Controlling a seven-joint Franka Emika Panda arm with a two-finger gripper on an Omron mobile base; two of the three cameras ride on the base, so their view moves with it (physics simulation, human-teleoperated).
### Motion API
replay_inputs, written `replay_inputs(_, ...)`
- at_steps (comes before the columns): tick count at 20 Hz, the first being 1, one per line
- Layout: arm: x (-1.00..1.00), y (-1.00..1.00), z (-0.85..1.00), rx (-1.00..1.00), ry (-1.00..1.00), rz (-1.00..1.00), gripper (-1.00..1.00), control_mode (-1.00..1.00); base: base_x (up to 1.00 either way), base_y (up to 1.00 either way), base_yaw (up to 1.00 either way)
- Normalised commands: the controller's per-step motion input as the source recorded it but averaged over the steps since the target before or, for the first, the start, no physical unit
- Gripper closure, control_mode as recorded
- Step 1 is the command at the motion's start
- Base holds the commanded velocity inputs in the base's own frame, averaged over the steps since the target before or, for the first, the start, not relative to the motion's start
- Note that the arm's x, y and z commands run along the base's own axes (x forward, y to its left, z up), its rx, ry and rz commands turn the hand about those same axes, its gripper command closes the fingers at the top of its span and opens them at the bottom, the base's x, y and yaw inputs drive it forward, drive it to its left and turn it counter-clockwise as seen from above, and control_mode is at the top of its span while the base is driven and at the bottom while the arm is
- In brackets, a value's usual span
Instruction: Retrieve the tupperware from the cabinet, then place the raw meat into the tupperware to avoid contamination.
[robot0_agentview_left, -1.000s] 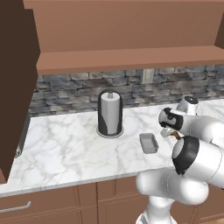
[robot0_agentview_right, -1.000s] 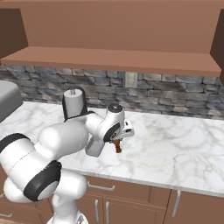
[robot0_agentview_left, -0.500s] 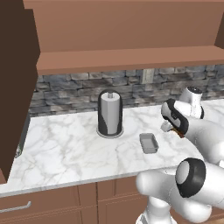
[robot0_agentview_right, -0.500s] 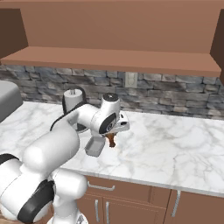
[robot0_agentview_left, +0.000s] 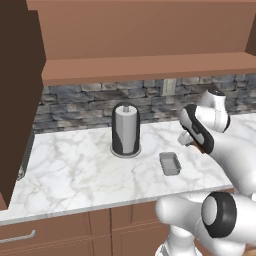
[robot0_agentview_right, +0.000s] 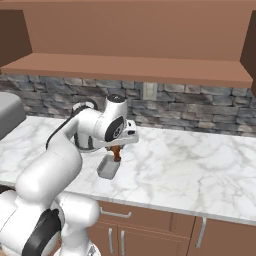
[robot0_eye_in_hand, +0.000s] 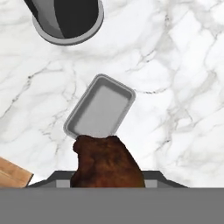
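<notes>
We find the tupperware (robot0_eye_in_hand: 100, 107) already out of the cabinet (robot0_agentview_left: 20, 95) and resting flat on the marble counter (robot0_agentview_right: 200, 160), empty, just beside the paper towel roll (robot0_agentview_left: 125, 130) (which stands at about ten o'clock from it in the left base view). The gripper (robot0_agentview_right: 117, 151) is clenched on the raw meat (robot0_eye_in_hand: 107, 164); in the right base view the chunk hangs from the jaws above the near edge of the container, apart from it.

In the hand view, the tupperware lies at twelve o'clock from the meat, and the meat overlaps only its nearest rim. We judge the hand is not yet centred over the tray.

Risks noted:
- If the jaws open here, the meat may strike the rim, tip out and land on the bare counter, which is the contamination the task seeks to avoid.
- The container is light and shallow by appearance; a drop from height or a nudge from the fingers could slide or flip it.
- The meat has an irregular shape and may cling to one finger on release, falling off-line.
- The roll stands near; a wide swing of the arm could knock it.

We advise shifting toward twelve o'clock and lowering before release.
</notes>
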Motion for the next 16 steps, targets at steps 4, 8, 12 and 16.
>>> replay_inputs(4,0.04,0.33,0.16,-0.02,0.15,-0.06,1.00,-1.00,0.00,0.00,0.00)
replay_inputs(8,-0.04,0.31,-0.01,0.00,0.03,-0.11,1.00,-1.00,0.00,0.00,0.00)
replay_inputs(12,-0.03,0.29,-0.08,0.00,0.01,-0.12,1.00,-1.00,0.00,0.00,0.00)
replay_inputs(16,-0.10,0.16,-0.16,0.00,0.01,-0.16,1.00,-1.00,0.00,0.00,0.00)
